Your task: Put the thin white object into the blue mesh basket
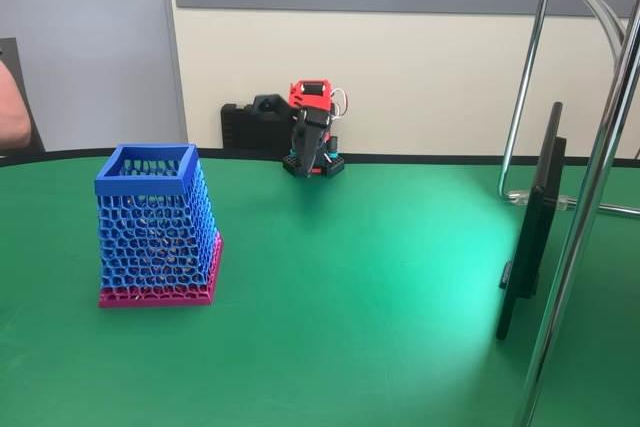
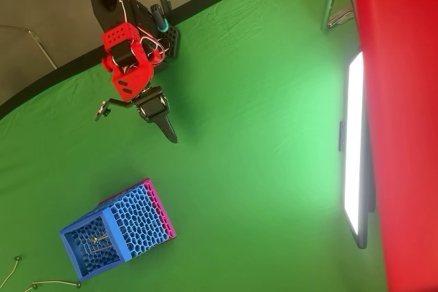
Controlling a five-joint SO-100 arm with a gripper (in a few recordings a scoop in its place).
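- thin white object (image 2: 96,240): faint pale sliver inside the blue mesh basket, seen through the open top in overhead view; too small to make out shape or tip. In fixed view, hard to tell it through the lattice.
- blue mesh basket (image 1: 150,227) (image 2: 116,232): upright on green table, honeycomb walls, solid square blue rim on top, magenta-pink base. Well apart from the claw; in overhead view it sits below and slightly left of the claw, in fixed view to the claw's left and nearer the camera.
- gripper (image 1: 309,162) (image 2: 169,131): dark fingers together in a point, closed, nothing between them. Points down toward the table in fixed view; in overhead view the tip aims down-right, away from the arm base.
- arm body (image 2: 126,59): red and black, folded up over its base right behind the claw at the table's far edge; white wires loop off the red part.
- green table (image 1: 350,297): bare cloth around the claw, black edge just behind the arm.
- flat dark screen (image 1: 530,237) (image 2: 356,148): stands edge-on, well to the claw's right in both views; bright white face in overhead view.
- chrome stand tubes (image 1: 590,197): right of the claw, past the screen.
- person's arm (image 1: 12,112): at left frame edge in fixed view, far left of the claw, behind the table.
- loose wire (image 2: 41,282): on the table near the bottom-left corner in overhead view, beside the basket, far from the claw.
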